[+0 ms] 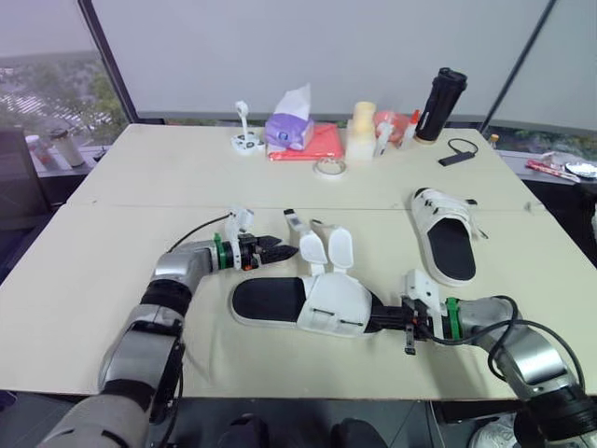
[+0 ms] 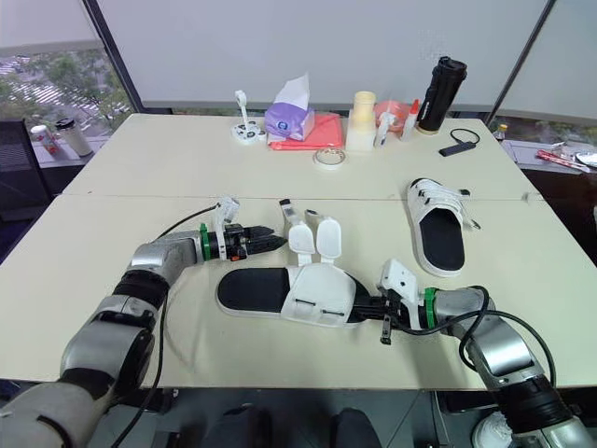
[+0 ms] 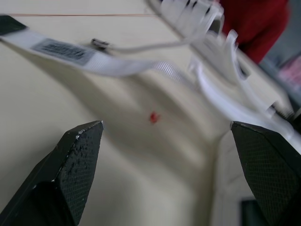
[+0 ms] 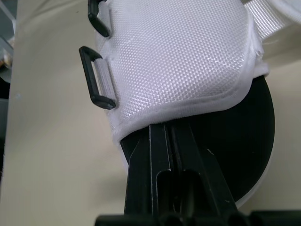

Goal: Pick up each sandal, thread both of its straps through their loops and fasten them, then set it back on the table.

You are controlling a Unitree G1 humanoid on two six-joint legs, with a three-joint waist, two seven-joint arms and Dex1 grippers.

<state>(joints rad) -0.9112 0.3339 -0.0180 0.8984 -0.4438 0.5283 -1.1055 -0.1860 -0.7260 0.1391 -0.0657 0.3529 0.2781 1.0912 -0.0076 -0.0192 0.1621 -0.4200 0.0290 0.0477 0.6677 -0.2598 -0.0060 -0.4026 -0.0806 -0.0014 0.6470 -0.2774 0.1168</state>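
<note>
A white sandal with a black footbed (image 1: 280, 301) lies on the table near the front, its two straps (image 1: 328, 249) undone and standing up. My right gripper (image 1: 376, 322) lies along the footbed at one end. Its fingers (image 4: 162, 155) are pressed together and their tips are hidden under the white upper (image 4: 178, 61), beside two black loops (image 4: 96, 77). My left gripper (image 1: 284, 252) hovers open just left of the straps, with a loose strap end (image 3: 66, 49) ahead of it and nothing between its fingers. A second sandal (image 1: 446, 235) rests at the right.
Along the far edge stand a purple tissue pack (image 1: 289, 126), a red cloth (image 1: 317, 145), a tape roll (image 1: 329, 167), a cream cylinder (image 1: 361, 131) and a black bottle (image 1: 440, 105). A small black device (image 1: 457, 155) lies beyond the second sandal.
</note>
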